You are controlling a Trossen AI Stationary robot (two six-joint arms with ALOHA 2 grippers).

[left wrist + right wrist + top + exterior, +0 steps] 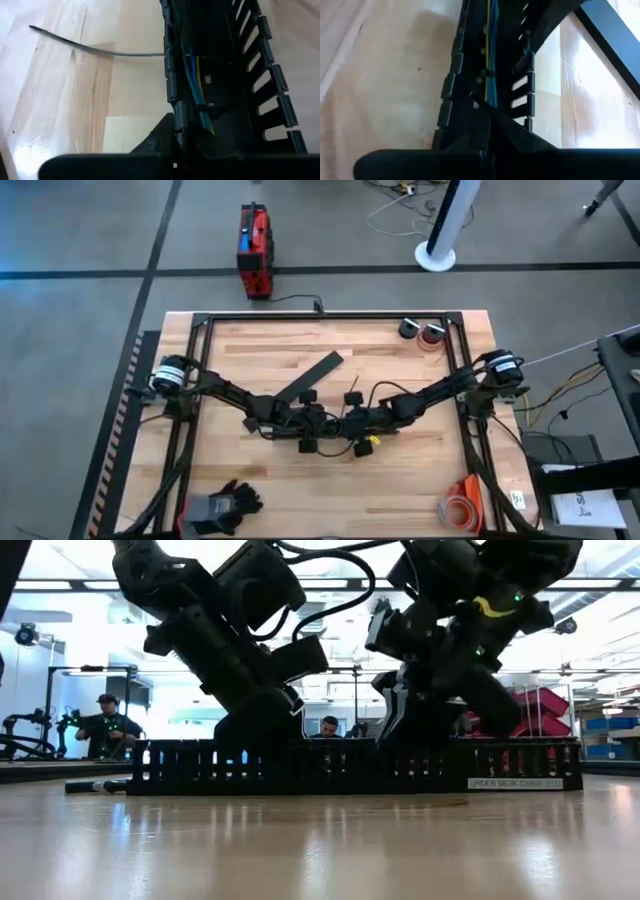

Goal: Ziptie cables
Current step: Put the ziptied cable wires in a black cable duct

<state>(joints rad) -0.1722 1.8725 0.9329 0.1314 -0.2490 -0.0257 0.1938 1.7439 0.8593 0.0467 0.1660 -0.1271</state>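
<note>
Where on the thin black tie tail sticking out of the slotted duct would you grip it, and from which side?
Grip the zip tie tail along its free stretch lying on the table, clear of the slotted duct. Come from the open table side: the strip lies flat, and the duct's wall blocks the other side.

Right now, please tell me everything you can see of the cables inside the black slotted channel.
The cables are thin wires, green, blue and yellow, lying side by side along the floor of the black slotted channel. A dark tie crosses them at one spot. A thin grey strap sticks out sideways through the channel wall over the wooden table. No end effector visibly touches them.
</note>
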